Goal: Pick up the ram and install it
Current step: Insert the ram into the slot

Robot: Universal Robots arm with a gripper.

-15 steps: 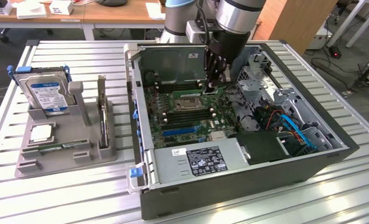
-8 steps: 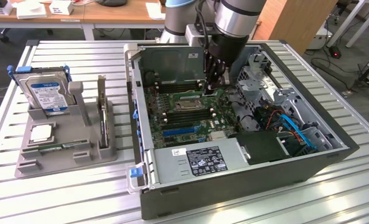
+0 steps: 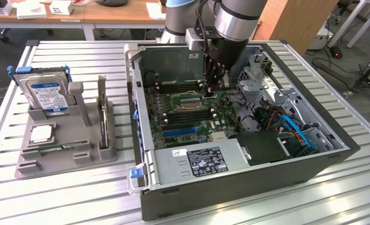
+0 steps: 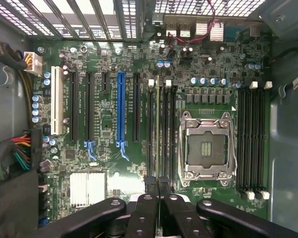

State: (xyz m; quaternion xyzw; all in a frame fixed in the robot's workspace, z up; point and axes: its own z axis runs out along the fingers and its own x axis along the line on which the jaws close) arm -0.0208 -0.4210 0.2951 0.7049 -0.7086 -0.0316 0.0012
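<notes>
The gripper (image 4: 157, 184) is closed nearly fully on the ram (image 4: 157, 129), which stands on edge over the memory slots (image 4: 168, 129) just beside the CPU socket (image 4: 207, 148). Its long axis runs parallel to those slots. Judged light, stiff, thin and fragile: grip the flat faces mid-length, never the contact edge.

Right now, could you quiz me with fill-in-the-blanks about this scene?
The gripper hangs over the ___ inside the open computer case.
The processor socket is ___.
One long expansion slot is coloured ___.
The hard drive stands on the exterior view's ___ of the case.
Missing: motherboard; empty; blue; left.
</notes>
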